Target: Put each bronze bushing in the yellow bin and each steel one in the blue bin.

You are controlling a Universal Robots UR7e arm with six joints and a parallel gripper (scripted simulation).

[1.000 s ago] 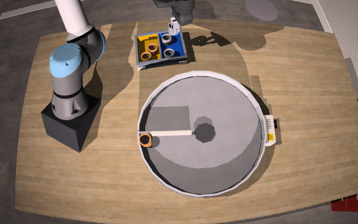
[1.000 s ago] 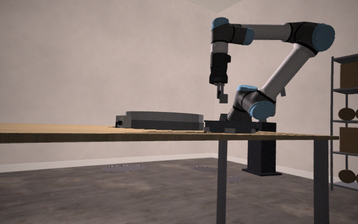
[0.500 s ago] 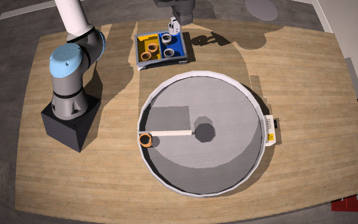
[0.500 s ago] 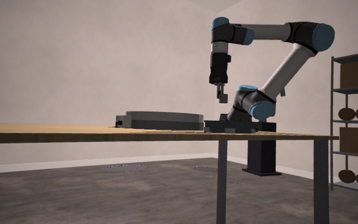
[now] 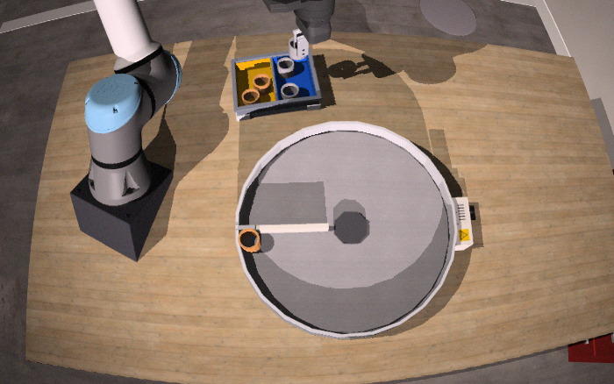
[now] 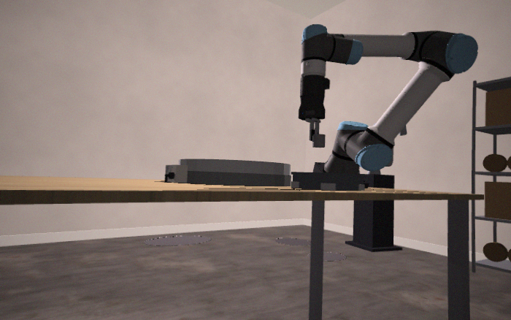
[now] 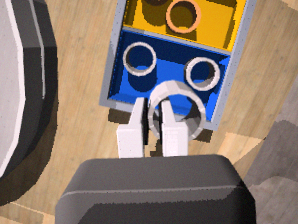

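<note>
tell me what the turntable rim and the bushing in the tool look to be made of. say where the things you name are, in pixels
Turntable rim [image 5: 357, 125]: probably painted metal or plastic; it is pale and fairly matte, so either fits.

Bushing in the tool [image 5: 292, 46] [image 7: 196, 123]: likely steel, smooth, going by its silvery-grey wall.

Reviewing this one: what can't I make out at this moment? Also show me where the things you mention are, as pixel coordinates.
- Held steel bushing [image 5: 292, 47] [image 7: 197, 124]: in the wrist view, the right-hand finger covers part of its wall.
- Bronze bushing [image 5: 261, 82] [image 7: 183, 16] and its neighbour [image 5: 250, 96]: the wrist view's top edge cuts the neighbour off.
- Bin contents: the exterior view's low angle hides them behind the walls.
- Label on the white box [image 5: 462, 243] [image 6: 177, 173]: too small in the top view.
</note>
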